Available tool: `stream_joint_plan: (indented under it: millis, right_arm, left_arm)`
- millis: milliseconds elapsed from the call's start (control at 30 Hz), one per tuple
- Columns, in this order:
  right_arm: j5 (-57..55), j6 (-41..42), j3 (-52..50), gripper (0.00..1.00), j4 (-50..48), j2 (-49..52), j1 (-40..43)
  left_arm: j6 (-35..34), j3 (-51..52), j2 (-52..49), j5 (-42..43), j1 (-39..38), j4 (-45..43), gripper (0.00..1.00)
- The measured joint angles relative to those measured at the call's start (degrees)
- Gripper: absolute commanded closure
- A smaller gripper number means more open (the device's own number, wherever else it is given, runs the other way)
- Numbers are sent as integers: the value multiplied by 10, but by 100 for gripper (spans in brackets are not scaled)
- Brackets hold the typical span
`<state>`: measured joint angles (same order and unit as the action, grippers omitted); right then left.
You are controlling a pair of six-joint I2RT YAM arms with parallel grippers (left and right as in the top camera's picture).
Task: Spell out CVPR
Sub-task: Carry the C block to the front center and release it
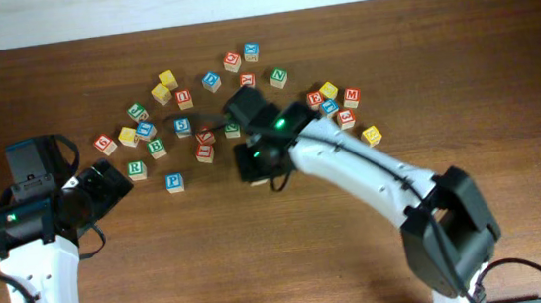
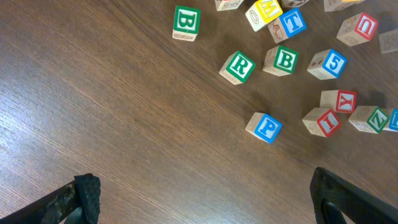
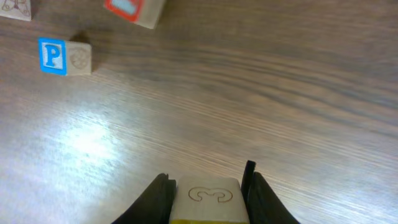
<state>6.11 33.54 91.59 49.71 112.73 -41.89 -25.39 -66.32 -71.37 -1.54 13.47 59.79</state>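
Note:
My right gripper [image 3: 208, 194] is shut on a wooden cube [image 3: 210, 198] with a yellow face along its lower edge. Its letter is hidden, and only an engraved mark shows on top. From overhead this gripper [image 1: 252, 165] hangs just in front of the cube cluster. The blue P [image 1: 174, 183] [image 2: 266, 127] [image 3: 53, 56] lies alone to its left. The green R [image 1: 136, 169] [image 2: 238, 66] sits left of the P. A green-lettered cube [image 1: 231, 128] lies behind my right wrist, and I cannot read its letter. My left gripper [image 1: 104, 182] [image 2: 205, 205] is open over bare wood, short of the R.
Several other letter cubes are scattered across the back middle of the table [image 1: 281, 260], among them a red E [image 1: 315, 98], a red M [image 1: 351, 96] and a green B [image 2: 186, 22]. A blue 5 [image 2: 328, 63] lies right of another green B [image 2: 281, 60].

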Motion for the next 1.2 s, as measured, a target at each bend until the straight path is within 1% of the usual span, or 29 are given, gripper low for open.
stream_joint_plan:
  millis: [67, 167, 267, 400, 633, 667, 700, 800, 833, 900, 933, 967, 1033, 1100, 1200]
  right_arm:
    - [-26, 51, 0, 75, -18, 26, -37]
    - [-54, 104, -1, 75, -24, 69, -69]
    - [-87, 133, -5, 75, -37, 92, -85]
    - [-120, 146, -5, 75, -49, 96, -87]
    - [-136, 147, -5, 74, -70, 118, -83]
    - [-136, 147, -5, 73, -69, 123, -78]
    - [-136, 148, -5, 68, -69, 123, -77]
    - [-136, 145, -5, 67, -71, 123, -69]
    - [-136, 145, -5, 64, -71, 123, -69]
    - [-136, 145, -5, 54, -72, 123, -69]
    - [-136, 146, -5, 52, -73, 123, -69]
    - [-136, 142, -5, 53, -74, 123, -69]
    - [-136, 139, -5, 65, -75, 123, -69]
    - [-134, 136, -5, 69, -74, 123, -68]
    - [-127, 137, -5, 71, -74, 123, -68]
  left_arm:
    - [0, 0, 0, 0, 0, 0, 1]
    - [0, 0, 0, 0, 0, 0, 1]
    - [0, 0, 0, 0, 0, 0, 1]
    - [0, 0, 0, 0, 0, 0, 1]
    - [0, 0, 0, 0, 0, 0, 1]
    - [0, 0, 0, 0, 0, 0, 1]
    - [0, 0, 0, 0, 0, 0, 1]
    - [0, 0, 0, 0, 0, 0, 1]
    - [0, 0, 0, 0, 0, 0, 1]
    - [0, 0, 0, 0, 0, 0, 1]
    - [0, 0, 0, 0, 0, 0, 1]
    - [0, 0, 0, 0, 0, 0, 1]
    - [0, 0, 0, 0, 0, 0, 1]
    - [0, 0, 0, 0, 0, 0, 1]
    - [0, 0, 0, 0, 0, 0, 1]
